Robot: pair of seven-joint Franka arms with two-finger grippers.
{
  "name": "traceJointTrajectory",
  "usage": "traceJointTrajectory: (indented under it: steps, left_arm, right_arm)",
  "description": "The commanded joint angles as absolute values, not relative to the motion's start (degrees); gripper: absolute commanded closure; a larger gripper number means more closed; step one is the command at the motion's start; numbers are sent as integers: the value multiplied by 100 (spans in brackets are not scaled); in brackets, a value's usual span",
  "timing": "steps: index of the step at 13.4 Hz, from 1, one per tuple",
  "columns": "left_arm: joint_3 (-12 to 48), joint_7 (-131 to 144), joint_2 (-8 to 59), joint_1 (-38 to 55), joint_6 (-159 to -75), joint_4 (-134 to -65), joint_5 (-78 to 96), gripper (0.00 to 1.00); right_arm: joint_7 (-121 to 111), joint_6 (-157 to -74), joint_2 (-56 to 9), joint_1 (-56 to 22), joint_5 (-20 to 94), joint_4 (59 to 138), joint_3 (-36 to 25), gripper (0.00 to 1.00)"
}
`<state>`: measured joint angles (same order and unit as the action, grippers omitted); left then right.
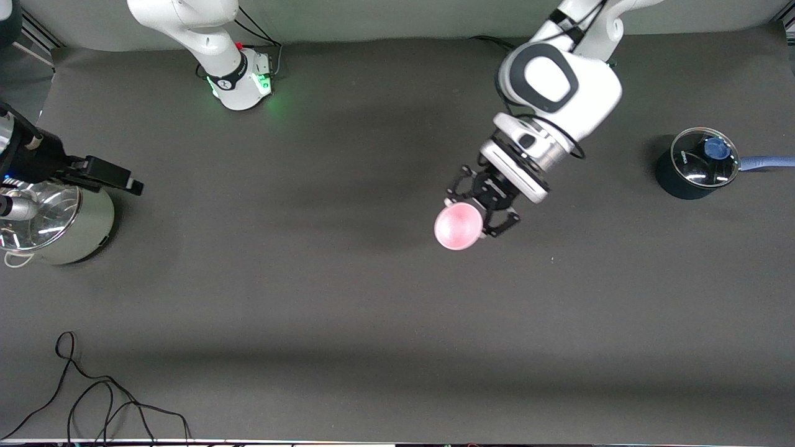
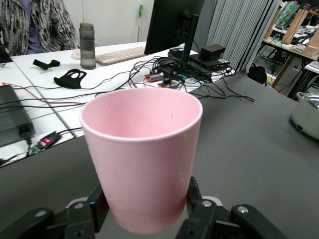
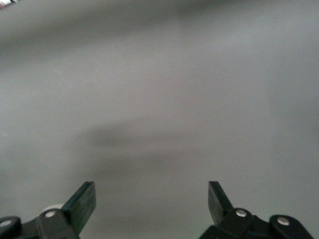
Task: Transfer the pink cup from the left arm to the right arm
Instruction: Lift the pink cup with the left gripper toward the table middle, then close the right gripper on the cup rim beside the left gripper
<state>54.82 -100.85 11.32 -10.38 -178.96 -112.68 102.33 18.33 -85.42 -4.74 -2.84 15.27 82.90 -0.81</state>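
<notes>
I am the pair of arms at a dark grey table. In the front view, my left gripper hangs right of centre in the frame, its black claw fingers clamped on the lower wall of the pink cup. The cup is up in the air over bare tabletop, upright, its open mouth facing the high camera. In the left wrist view the cup fills the middle of the frame and looks empty.

My right gripper sits at the far left edge of the front frame, over a pale-green pot with a glass lid, well apart from the cup. Its two fingers stand wide apart with nothing between them. This arm is moving.

At the right of the frame stands a dark pot with a glass lid.

Risks, as I judge them: my grip is low on a tapered, smooth wall, so a sideways nudge from the right gripper could tip the cup out. Releasing before the right fingers close would drop it.
</notes>
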Motion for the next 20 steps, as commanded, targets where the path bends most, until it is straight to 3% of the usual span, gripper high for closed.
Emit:
traceJointTrajectory:
  steps: [1, 7, 11, 15, 20]
  left_arm:
    - [5405, -9993, 1317, -459, -18455, -10751, 10310, 55]
    - [5405, -9993, 1424, -185, -18703, -10573, 10283, 56]
    - [5397, -9993, 1424, -185, -18703, -10573, 10283, 55]
    - [5396, -9993, 1433, -185, -18703, -10529, 10283, 55]
    - [5388, -10002, 1494, -185, -18703, -10477, 10266, 55]
  right_arm:
    - [2898, -8508, -781, -807, 1749, 7675, -88, 0]
    - [5656, -8596, -1932, -1879, 1723, 6058, -97, 0]
    - [6880, -9210, -2240, -2679, 1365, 5915, -105, 0]
    - [6979, -9307, -2645, -3312, 1081, 5529, -114, 0]
    - [6498, -9887, -2689, -3586, 1020, 5458, -97, 0]
